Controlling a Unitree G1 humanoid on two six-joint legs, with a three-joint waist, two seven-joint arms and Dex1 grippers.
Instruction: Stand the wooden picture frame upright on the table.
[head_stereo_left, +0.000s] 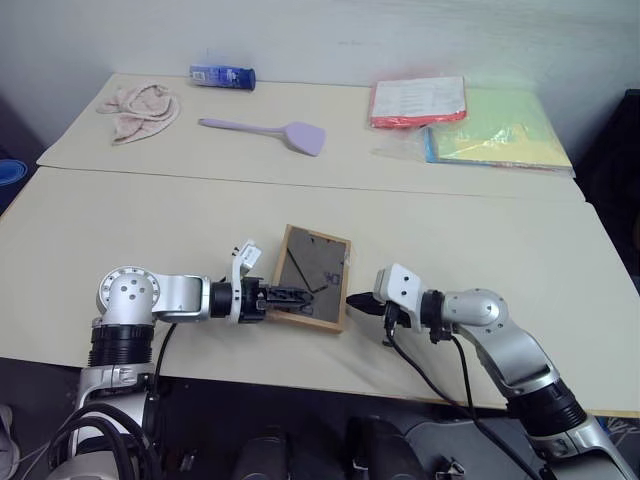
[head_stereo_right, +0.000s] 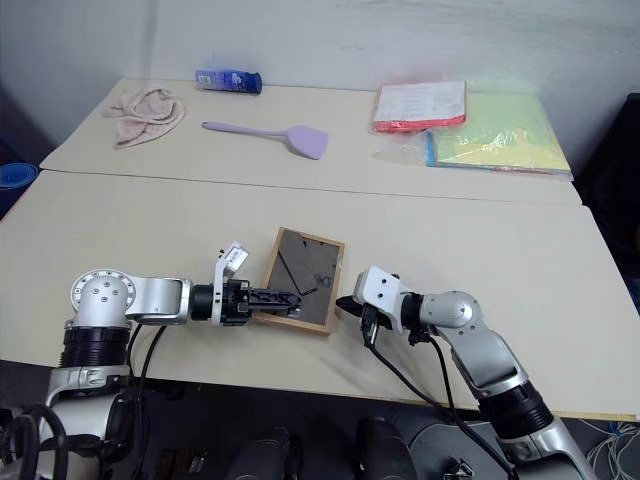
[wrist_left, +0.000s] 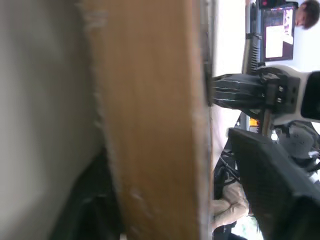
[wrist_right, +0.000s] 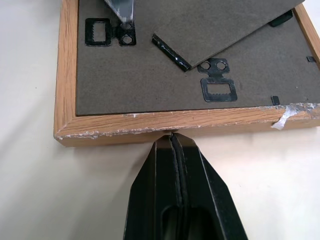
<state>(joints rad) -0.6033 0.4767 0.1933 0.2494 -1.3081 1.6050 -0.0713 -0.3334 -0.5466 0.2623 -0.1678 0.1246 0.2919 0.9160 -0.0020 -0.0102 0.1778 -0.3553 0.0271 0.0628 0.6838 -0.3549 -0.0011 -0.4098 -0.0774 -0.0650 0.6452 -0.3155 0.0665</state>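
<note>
Frame (head_stereo_left: 314, 277): face-down on table (head_stereo_left: 500, 250), stand folded flat; not yet upright.
Left gripper (head_stereo_left: 290, 296): fingers straddle frame's edge, grip unclear.
Right gripper (head_stereo_left: 358, 300): closed, empty, tips at frame's edge.

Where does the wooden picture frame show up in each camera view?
Left eye: wooden picture frame, low centre, back panel up, between both arms.
Right eye: same place.
Left wrist: its light wood edge runs top to bottom.
Right wrist: upper half.
Shared landmark: the right gripper at the frame's edge.
</note>
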